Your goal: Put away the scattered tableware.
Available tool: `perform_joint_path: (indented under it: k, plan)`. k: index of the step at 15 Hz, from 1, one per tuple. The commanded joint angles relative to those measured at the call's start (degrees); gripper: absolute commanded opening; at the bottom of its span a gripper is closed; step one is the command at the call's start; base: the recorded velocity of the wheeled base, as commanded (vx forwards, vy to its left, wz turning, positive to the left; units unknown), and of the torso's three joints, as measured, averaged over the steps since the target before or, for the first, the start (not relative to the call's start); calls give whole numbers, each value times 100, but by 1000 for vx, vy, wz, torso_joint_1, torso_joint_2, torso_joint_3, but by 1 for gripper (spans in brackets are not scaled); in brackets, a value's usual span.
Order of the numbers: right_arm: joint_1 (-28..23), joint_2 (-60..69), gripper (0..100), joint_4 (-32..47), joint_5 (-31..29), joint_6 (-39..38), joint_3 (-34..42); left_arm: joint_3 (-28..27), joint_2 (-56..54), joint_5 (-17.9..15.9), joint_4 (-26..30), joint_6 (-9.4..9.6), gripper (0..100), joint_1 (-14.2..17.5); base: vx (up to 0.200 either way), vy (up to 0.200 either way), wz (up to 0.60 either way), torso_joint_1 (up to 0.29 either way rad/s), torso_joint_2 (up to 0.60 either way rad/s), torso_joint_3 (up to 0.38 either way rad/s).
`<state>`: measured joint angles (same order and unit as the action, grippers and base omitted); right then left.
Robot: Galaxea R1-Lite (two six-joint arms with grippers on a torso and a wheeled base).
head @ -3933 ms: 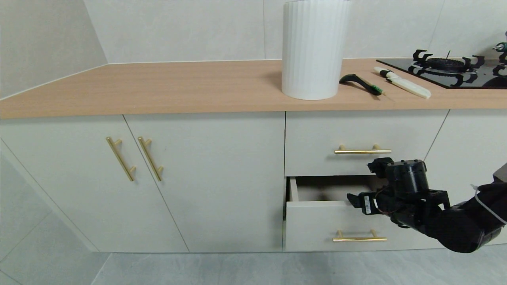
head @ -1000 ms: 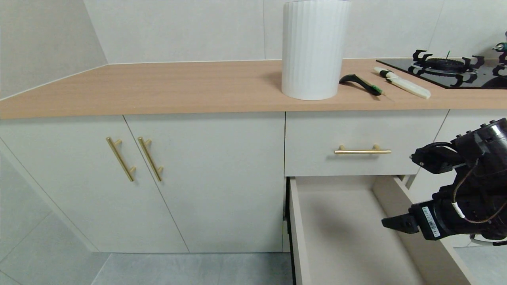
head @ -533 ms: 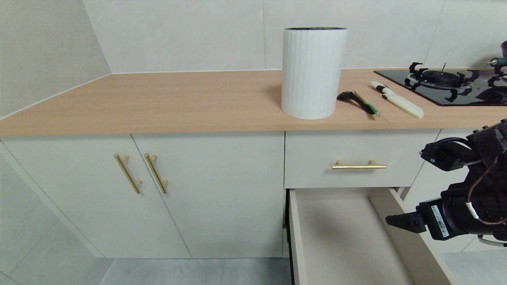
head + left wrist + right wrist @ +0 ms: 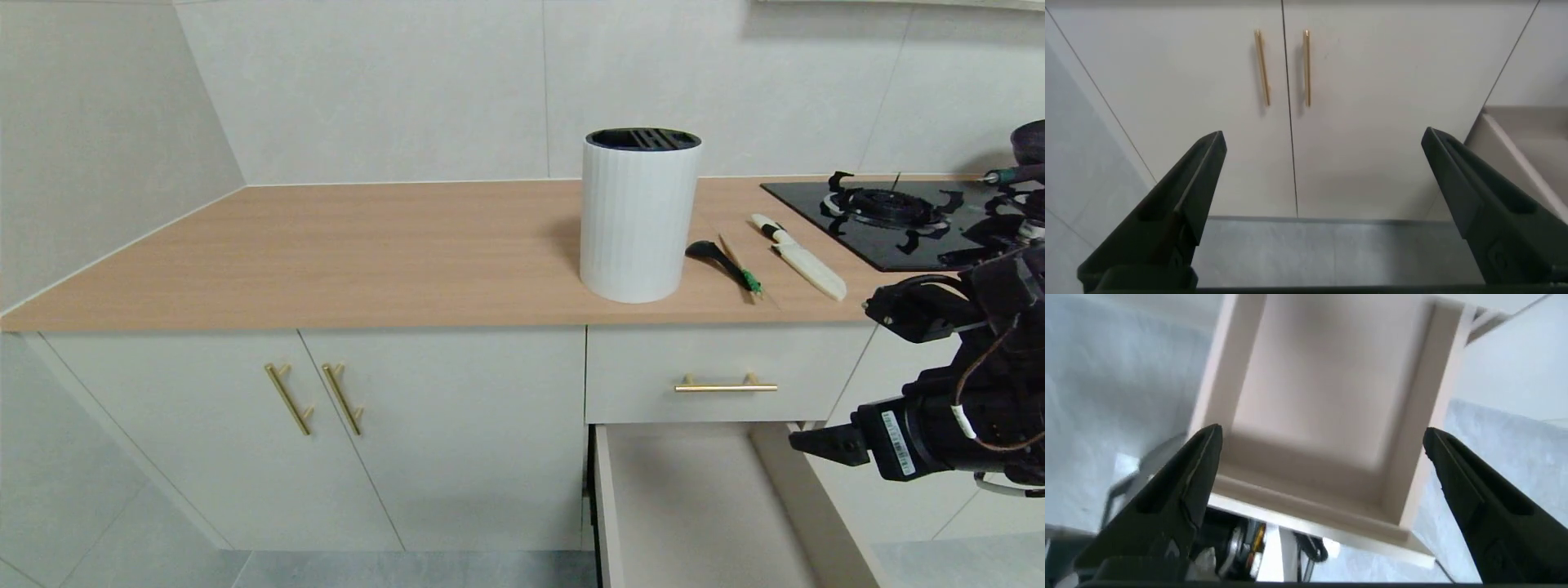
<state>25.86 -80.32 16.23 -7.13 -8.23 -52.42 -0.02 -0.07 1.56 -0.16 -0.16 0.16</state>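
On the wooden counter a black spoon (image 4: 709,252), a thin green-tipped stick (image 4: 741,268) and a white knife (image 4: 800,258) lie to the right of a tall white ribbed holder (image 4: 639,216). Below them the lower drawer (image 4: 606,506) stands pulled out, with nothing in the part I can see. My right gripper (image 4: 841,380) hangs open above the drawer's right side, holding nothing. The right wrist view looks down between the right gripper (image 4: 1323,490) onto the drawer (image 4: 1404,490). My left gripper (image 4: 1323,204) is open in front of the cabinet doors.
A black gas hob (image 4: 886,214) occupies the counter's right end. The upper drawer (image 4: 725,371) is closed. Two cabinet doors with gold handles (image 4: 287,398) are at the left; the handles (image 4: 1261,67) also face the left gripper. Much of the counter's left half is bare wood.
The lower drawer went from slightly open to pulled far out, and the right gripper moved away to its right side. Since then the head camera has tilted up, showing more counter and wall.
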Motion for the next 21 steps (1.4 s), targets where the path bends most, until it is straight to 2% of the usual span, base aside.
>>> perform_joint_path:
  k: [1,2,3,4,5,6,8,12,21]
  plan:
    - [-2,-1,100,-216,-8,5,-40,2,7,2,7,-2,100,2,0,0,0,119,-310,-183]
    - [-19,-89,100,-489,-34,23,-234,2,7,2,7,-2,100,2,0,0,0,71,-163,-90]
    - [-125,-396,100,-471,-87,5,-752,2,7,2,7,-2,100,2,0,0,0,36,-90,-46]
    - [-125,-396,100,-471,-87,5,-752,2,7,2,7,-2,100,2,0,0,0,0,0,0]
    - [-441,-1258,100,12,-579,-162,-2255,2,7,2,7,-2,100,2,0,0,0,0,0,0]
    - [-467,-1583,100,153,-895,-416,-2756,2,7,2,7,-2,100,2,0,0,0,0,0,0]
    - [-485,-1943,100,65,-1010,-847,-2879,2,7,2,7,-2,100,2,0,0,0,0,0,0]
    - [-784,-2840,100,-1456,-1150,-891,-2686,2,7,2,7,-2,100,2,0,0,0,0,0,0]
    - [-828,-3182,100,-1965,-1150,-900,-2686,2,7,2,7,-2,100,2,0,0,0,0,0,0]
